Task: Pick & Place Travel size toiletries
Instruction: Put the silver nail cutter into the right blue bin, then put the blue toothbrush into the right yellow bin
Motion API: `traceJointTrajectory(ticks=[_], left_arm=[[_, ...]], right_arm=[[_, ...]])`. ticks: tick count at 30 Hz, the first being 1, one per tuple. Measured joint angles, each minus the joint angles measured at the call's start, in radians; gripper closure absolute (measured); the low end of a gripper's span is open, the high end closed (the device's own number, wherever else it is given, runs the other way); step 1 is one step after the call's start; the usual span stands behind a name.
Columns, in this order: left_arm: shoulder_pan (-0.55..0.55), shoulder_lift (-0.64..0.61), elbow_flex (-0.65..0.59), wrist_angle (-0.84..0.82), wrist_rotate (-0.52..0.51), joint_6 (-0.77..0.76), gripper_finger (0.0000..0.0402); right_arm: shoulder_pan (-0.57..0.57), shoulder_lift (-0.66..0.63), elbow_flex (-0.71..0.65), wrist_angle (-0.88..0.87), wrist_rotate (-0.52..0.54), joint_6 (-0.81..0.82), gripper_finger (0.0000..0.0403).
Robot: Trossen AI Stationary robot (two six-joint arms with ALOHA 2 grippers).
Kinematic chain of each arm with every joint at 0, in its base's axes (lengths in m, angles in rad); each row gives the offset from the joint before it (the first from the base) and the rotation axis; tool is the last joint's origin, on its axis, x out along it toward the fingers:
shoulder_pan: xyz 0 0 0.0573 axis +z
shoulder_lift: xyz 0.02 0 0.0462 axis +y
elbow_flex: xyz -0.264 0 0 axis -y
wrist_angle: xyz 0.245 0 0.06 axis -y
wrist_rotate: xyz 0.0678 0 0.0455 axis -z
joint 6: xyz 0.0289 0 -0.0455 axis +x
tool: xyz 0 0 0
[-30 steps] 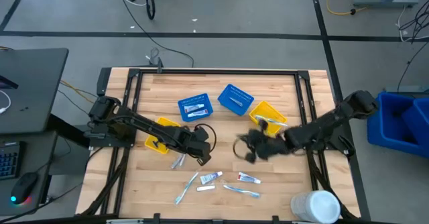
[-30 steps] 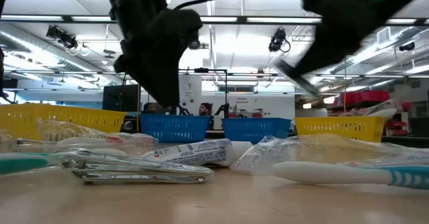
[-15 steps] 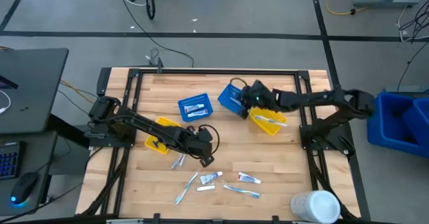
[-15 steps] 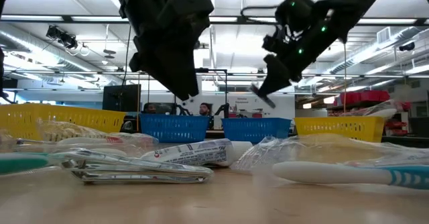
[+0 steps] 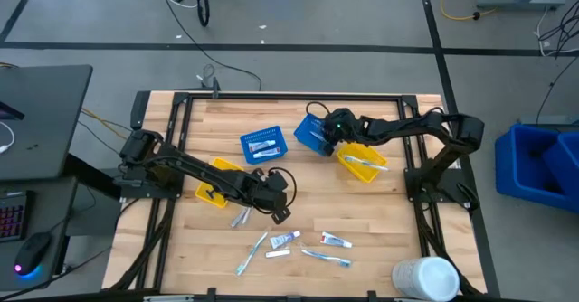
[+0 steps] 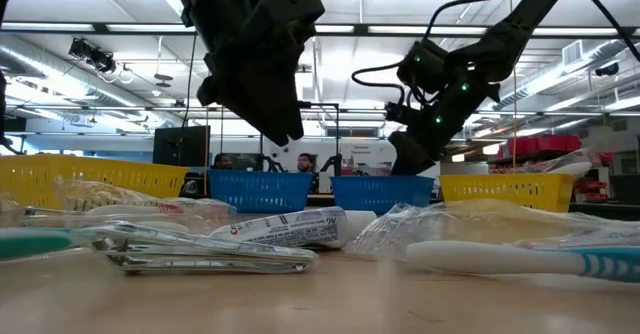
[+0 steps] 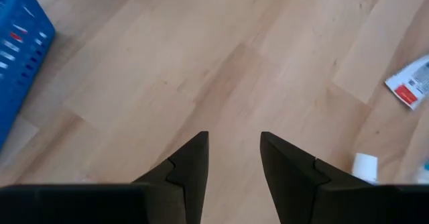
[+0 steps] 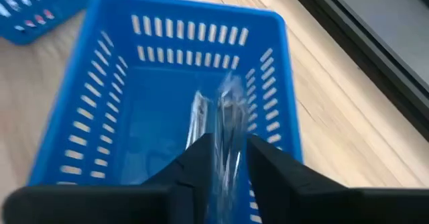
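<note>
Bench (image 5: 398,248): bare wood along the left and right edges. Baskets: two blue (image 5: 263,146) (image 5: 313,132), two yellow (image 5: 219,182) (image 5: 362,158), mid-bench. Toiletries (image 5: 294,244): about six loose near the front edge. Right gripper (image 8: 224,158) above the blue basket toward the far edge, jaws around a clear wrapped item (image 8: 225,120). Left gripper (image 7: 233,158) mid-bench, jaws apart, empty. White cylinder (image 5: 425,278) at the front right corner.
</note>
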Motion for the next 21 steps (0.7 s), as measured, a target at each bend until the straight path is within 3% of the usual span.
traceJointTrajectory(ticks=[11, 21], left_arm=[[0.000, 0.000, 0.000, 0.001, -0.026, 0.002, 0.0258], [0.000, 0.000, 0.000, 0.002, -0.032, 0.028, 0.0258]], right_arm=[[0.004, -0.007, 0.000, 0.010, -0.061, 0.001, 0.0193], [0.100, -0.137, 0.000, -0.019, -0.086, 0.001, 0.0174]])
